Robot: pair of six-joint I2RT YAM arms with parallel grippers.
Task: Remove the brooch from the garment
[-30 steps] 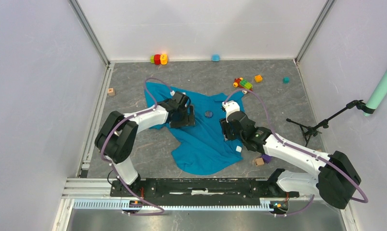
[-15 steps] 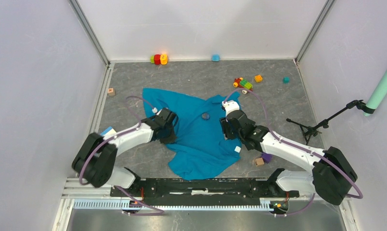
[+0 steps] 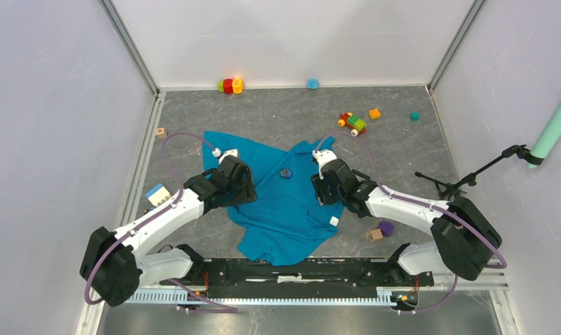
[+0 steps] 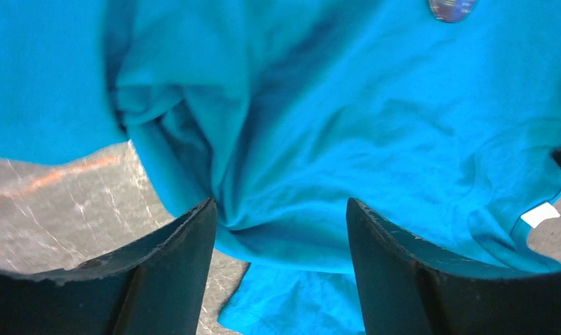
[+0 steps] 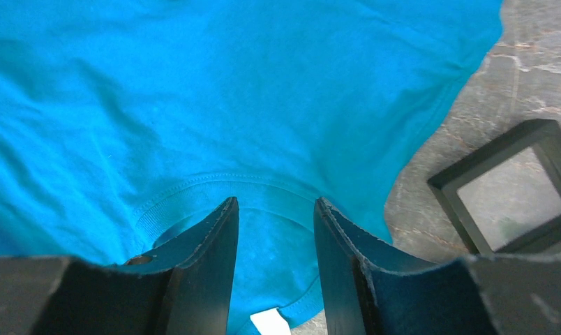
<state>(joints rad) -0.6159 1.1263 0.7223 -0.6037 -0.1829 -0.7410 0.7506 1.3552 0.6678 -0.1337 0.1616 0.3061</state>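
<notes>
The blue garment (image 3: pixel 285 209) lies crumpled on the grey floor between my arms. The brooch (image 3: pixel 286 173), a tiny dark round disc, sits on its upper middle; it also shows at the top edge of the left wrist view (image 4: pixel 452 7). My left gripper (image 3: pixel 240 187) is at the garment's left edge, open, with a fold of cloth between its fingers (image 4: pixel 281 206). My right gripper (image 3: pixel 322 190) is open over the collar (image 5: pixel 215 185) at the garment's right side. The brooch lies between the two grippers, touching neither.
A white fabric tag (image 5: pixel 271 322) sits by the collar. A black square frame (image 5: pixel 504 188) lies on the floor right of the garment. Toy blocks (image 3: pixel 229 85), a toy car (image 3: pixel 352 123), a purple block (image 3: pixel 386 227), a blue-white block (image 3: pixel 155 194) and a small stand (image 3: pixel 466 181) are around.
My left arm has drawn back toward the near left, and the garment with the brooch has shifted left and nearer. My right gripper has moved slightly left along with it.
</notes>
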